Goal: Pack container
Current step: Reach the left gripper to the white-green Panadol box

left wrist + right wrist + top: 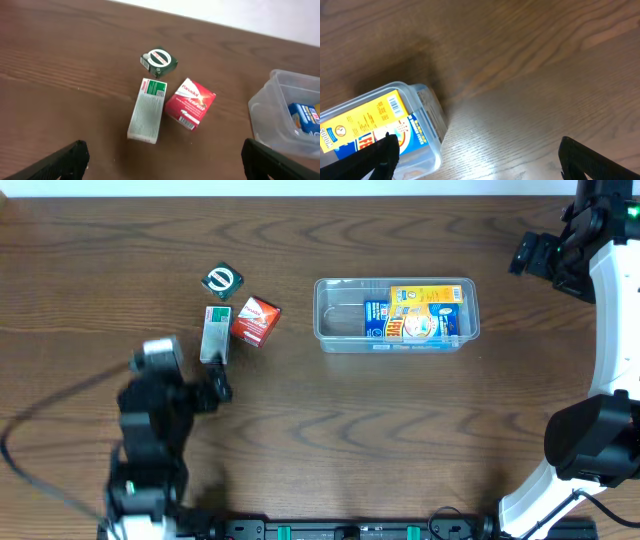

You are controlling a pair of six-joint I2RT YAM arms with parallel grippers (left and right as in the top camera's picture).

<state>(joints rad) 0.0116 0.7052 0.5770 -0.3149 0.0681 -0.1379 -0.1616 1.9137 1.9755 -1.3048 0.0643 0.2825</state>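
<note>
The clear container [338, 315] sat mid-worktop [300, 440], a yellow-and-blue carton [425, 313] already inside. The left tool [165, 162] hovered wide open and empty near the white-and-green box [146, 110], the likely next pick, which called for descending astride its narrow sides. The right tool [480, 162], also wide open, hung near the container's end.

**Tub partly filled, three boxes on the table**

On the wooden table [330, 430], the clear container [335, 320] lies right of centre. A yellow box [430, 305] fills its right part, a small blue box [377, 318] sits against that box's left side, and the left end is bare.

Well apart to the left are a green box [222, 282], below it a red box [255, 321], and just beside that a long grey box [215, 333].

The left gripper [218, 388] is near the grey box's lower end. The right gripper [530, 255] is off past the container's upper right corner.
</note>
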